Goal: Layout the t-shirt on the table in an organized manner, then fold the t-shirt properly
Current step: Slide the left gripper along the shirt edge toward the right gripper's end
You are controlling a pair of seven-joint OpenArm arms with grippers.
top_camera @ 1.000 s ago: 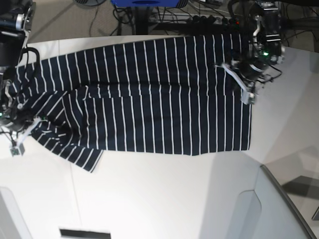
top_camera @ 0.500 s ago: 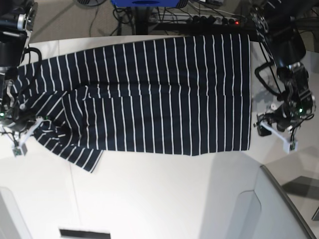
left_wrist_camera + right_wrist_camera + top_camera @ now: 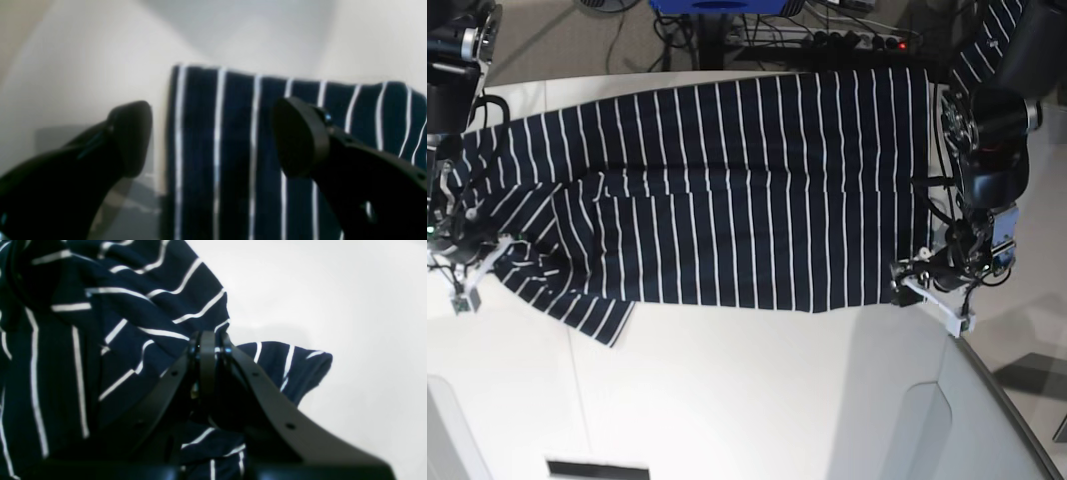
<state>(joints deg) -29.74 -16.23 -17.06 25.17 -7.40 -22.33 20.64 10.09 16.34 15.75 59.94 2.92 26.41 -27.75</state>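
T-shirt (image 3: 717, 190), navy with white stripes, spread flat across counter (image 3: 747, 400). Left end effector (image 3: 927, 290) at 4 o'clock hem corner, jaws spread, empty. Right end effector (image 3: 462, 265) at 9 o'clock, clenched on sleeve cloth.

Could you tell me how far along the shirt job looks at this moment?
Done: the t-shirt lies spread on the table, body mostly flat. In hand: the right hand is shut on bunched sleeve cloth; the left hand hangs open at the hem corner. Left: smoothing the rumpled sleeve end, then every fold.
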